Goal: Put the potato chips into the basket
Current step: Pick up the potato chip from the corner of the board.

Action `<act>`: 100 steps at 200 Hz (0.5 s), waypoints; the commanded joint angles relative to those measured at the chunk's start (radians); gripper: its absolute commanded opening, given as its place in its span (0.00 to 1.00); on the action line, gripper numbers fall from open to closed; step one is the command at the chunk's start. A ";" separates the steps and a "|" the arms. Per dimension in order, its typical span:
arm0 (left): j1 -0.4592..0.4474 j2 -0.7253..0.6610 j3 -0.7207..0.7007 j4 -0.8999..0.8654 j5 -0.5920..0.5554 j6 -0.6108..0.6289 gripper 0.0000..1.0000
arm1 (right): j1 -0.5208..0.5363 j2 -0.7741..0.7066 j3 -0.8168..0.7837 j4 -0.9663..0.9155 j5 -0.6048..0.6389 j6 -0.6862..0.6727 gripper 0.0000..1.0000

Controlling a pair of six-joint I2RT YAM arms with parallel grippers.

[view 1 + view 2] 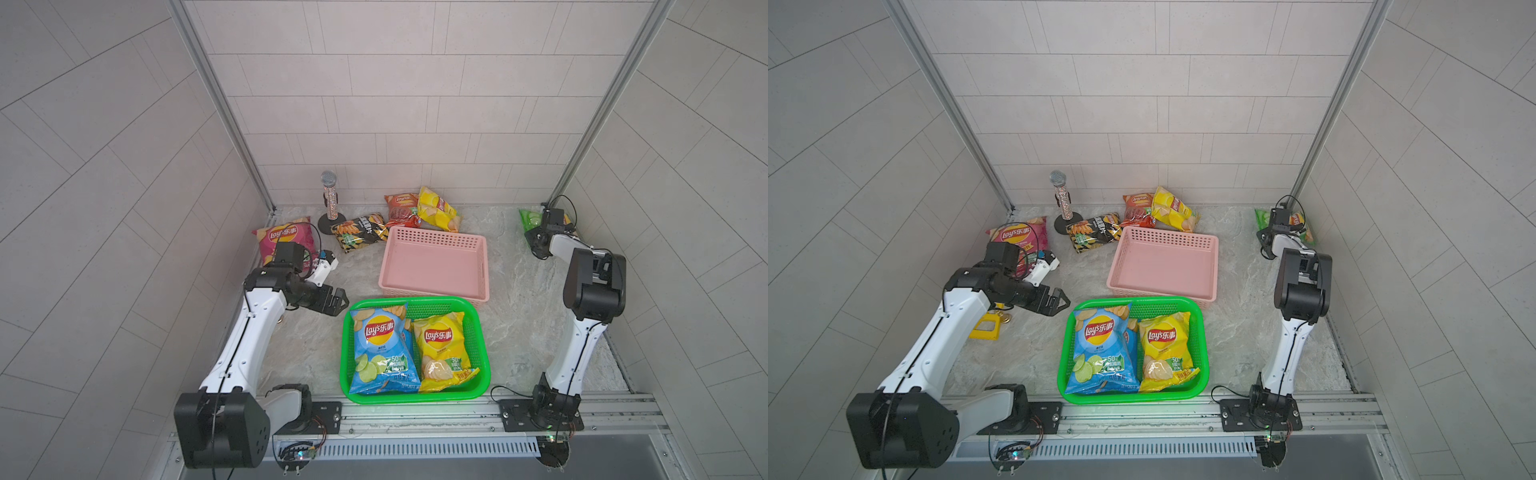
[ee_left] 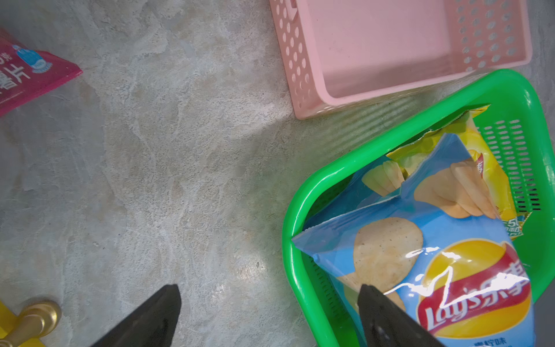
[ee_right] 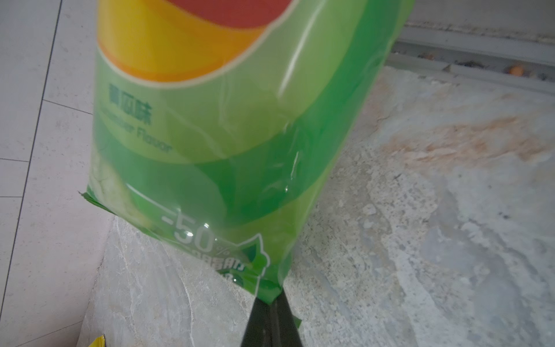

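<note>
— Where do we stand with the right pincer?

— We have it clenched on the bottom corner of the green bag, with both fingers pressed together over the foil. In both top views that bag sits in the far right corner of the worktop, close to the wall and mostly hidden behind our right wrist. We cannot tell whether it is off the surface.

— And our left pincer?

— Released, fingers spread wide, nothing between them. It hangs just beside the left rim of the green basket, near its far corner.

— Which chips do we see inside?

— The blue bag and the yellow bag lie side by side in the green basket, logos up. The pink basket stands directly behind it.

— And outside?

— We count four more on the worktop. The magenta bag lies at the far left, partly behind our left wrist. The black bag lies between the microphone and the pink basket. The red bag and a second yellow bag overlap behind the pink basket, near the back wall.
</note>
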 commanded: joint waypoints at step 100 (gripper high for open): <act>0.002 -0.006 0.002 -0.001 -0.001 -0.006 1.00 | 0.007 -0.453 -0.139 -0.076 -0.071 -0.104 0.00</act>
